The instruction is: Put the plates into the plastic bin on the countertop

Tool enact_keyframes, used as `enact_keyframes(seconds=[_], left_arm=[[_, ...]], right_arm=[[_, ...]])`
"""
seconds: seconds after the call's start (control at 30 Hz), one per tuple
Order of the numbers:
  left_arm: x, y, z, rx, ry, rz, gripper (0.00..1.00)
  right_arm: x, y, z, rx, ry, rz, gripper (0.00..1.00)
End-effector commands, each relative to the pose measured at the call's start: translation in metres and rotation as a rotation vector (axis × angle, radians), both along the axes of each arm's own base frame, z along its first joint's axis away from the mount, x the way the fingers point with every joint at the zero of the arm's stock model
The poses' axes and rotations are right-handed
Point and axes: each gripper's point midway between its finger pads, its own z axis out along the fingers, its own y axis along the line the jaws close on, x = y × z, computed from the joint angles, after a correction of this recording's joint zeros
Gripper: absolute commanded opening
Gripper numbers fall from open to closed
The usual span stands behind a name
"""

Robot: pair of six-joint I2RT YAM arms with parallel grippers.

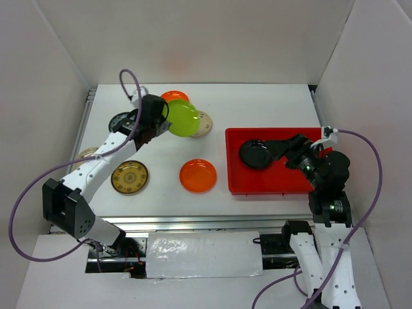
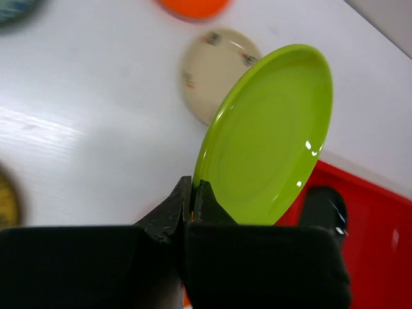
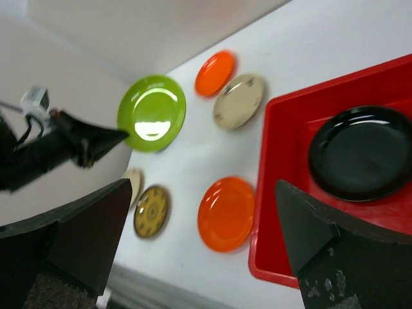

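All three views showed the left gripper (image 2: 192, 193) pinching the glossy lime plate (image 2: 270, 135) by its thin rim above the countertop (image 2: 96, 96); right wrist showed the right gripper (image 3: 203, 222) spread, black plate (image 3: 360, 151) inside red bin (image 3: 286, 148).

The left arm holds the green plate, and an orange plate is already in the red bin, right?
No: the top view shows a black plate in the red bin, not an orange one. The left gripper does hold the green plate.

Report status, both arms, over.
Left jaws shut on rim of round lime green plate, tilted. Right jaws open over red rectangular plastic bin, round black plate inside. Round orange plate beside bin.
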Motion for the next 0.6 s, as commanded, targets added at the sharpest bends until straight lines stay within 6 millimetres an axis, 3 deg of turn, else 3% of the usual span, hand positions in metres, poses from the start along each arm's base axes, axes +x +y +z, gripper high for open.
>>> enact_keyframes(seconds=[0.0,0.03,0.07,0.1,0.13,0.17,0.23,0.27,0.3,0.33,0.57], left_arm=[[0.009,-0.074,0.021,-0.036,-0.101,-0.304,0.00],[0.011,-0.104,0.009,-0.070,-0.073,-0.420,0.00],[0.013,-0.134,0.027,-0.079,-0.107,-0.506,0.00],[0.012,-0.151,0.027,-0.046,-0.100,-0.568,0.00],[0.025,-0.172,0.029,-0.030,-0.100,-0.596,0.00],[0.015,-0.192,0.018,-0.019,-0.053,-0.659,0.00],[0.019,-0.226,0.011,-0.022,-0.053,-0.734,0.00],[0.016,-0.238,0.006,-0.044,-0.041,-0.778,0.00],[0.019,-0.249,-0.012,-0.040,-0.009,-0.792,0.00],[0.019,-0.261,-0.005,-0.047,-0.026,-0.807,0.00],[0.017,-0.300,-0.059,-0.080,0.042,-0.870,0.00]], right_arm=[[-0.008,-0.045,0.024,0.002,-0.025,-0.285,1.00],[-0.013,-0.052,0.027,0.009,-0.030,-0.331,1.00],[-0.020,-0.054,0.039,0.013,-0.068,-0.348,1.00],[-0.023,-0.056,0.044,0.016,-0.079,-0.358,1.00],[-0.029,-0.057,0.051,0.012,-0.089,-0.364,1.00],[-0.032,-0.058,0.054,0.006,-0.095,-0.375,1.00],[-0.037,-0.060,0.060,-0.017,-0.101,-0.383,1.00],[-0.037,-0.062,0.061,-0.023,-0.098,-0.393,1.00],[-0.038,-0.064,0.061,-0.034,-0.095,-0.400,1.00],[-0.038,-0.064,0.062,-0.036,-0.094,-0.400,1.00],[-0.037,-0.056,0.058,-0.044,-0.092,-0.350,1.00]])
